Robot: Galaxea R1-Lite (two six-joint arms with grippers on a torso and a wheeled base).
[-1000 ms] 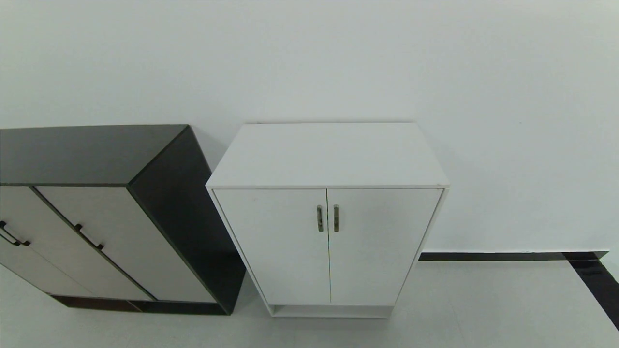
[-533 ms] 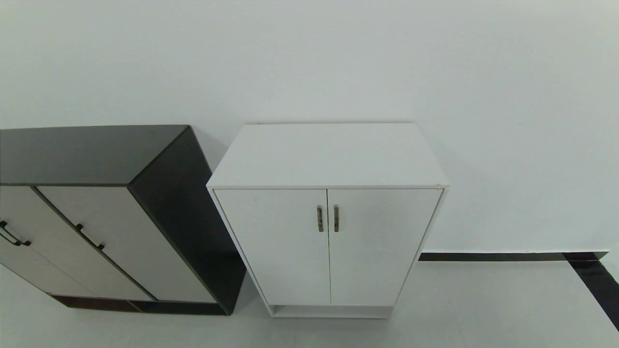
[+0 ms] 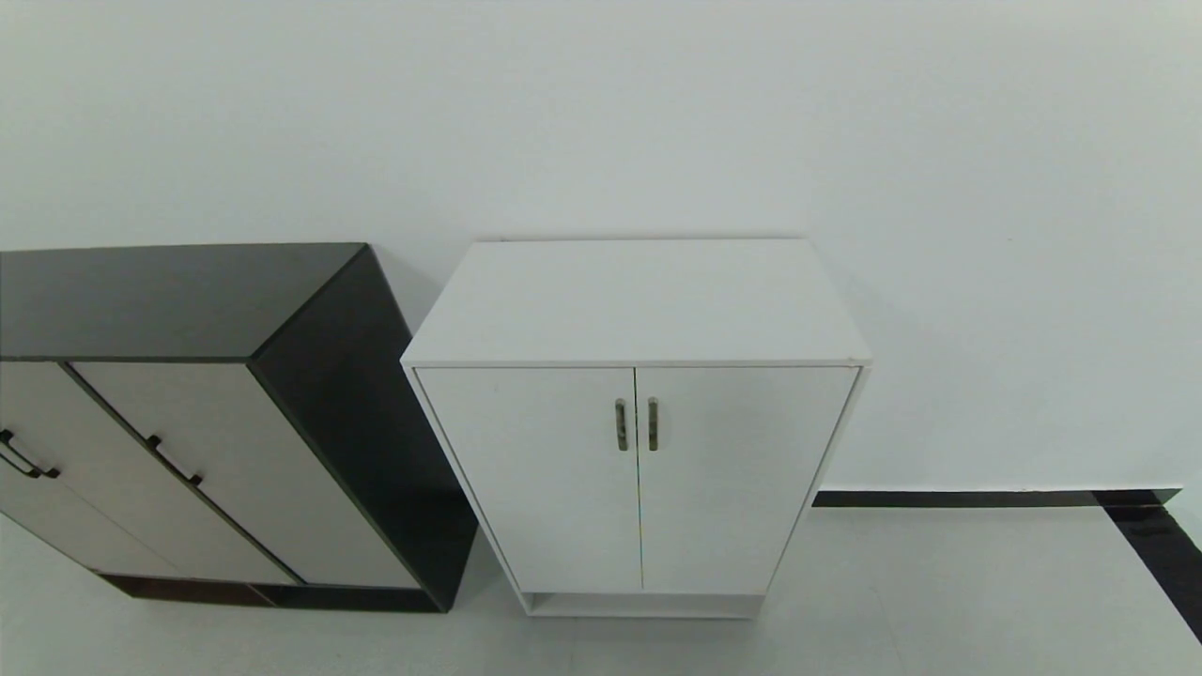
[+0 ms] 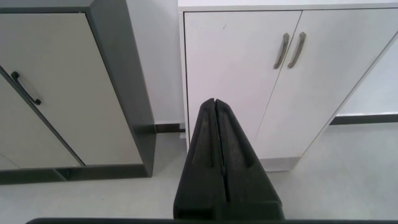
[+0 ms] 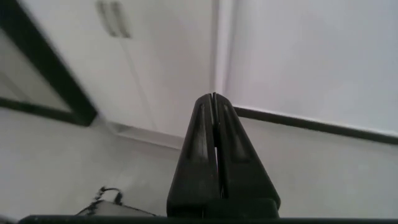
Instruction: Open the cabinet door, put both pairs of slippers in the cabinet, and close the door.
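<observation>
A white cabinet (image 3: 636,310) stands against the wall with both doors shut. Two slim metal handles (image 3: 636,423) sit side by side at the middle seam. In the left wrist view my left gripper (image 4: 215,103) is shut, held well back from the white cabinet (image 4: 249,68) and level with its left door, with the handles (image 4: 290,50) off to one side. In the right wrist view my right gripper (image 5: 212,97) is shut with nothing in it, above the floor in front of the cabinet (image 5: 168,56), whose handles (image 5: 112,18) lie further off.
A dark cabinet (image 3: 188,310) with pale doors and black handles stands close to the left of the white one. A black tape line (image 3: 995,498) runs along the wall's foot to the right and turns forward. Bare grey floor (image 3: 939,601) lies before the cabinets.
</observation>
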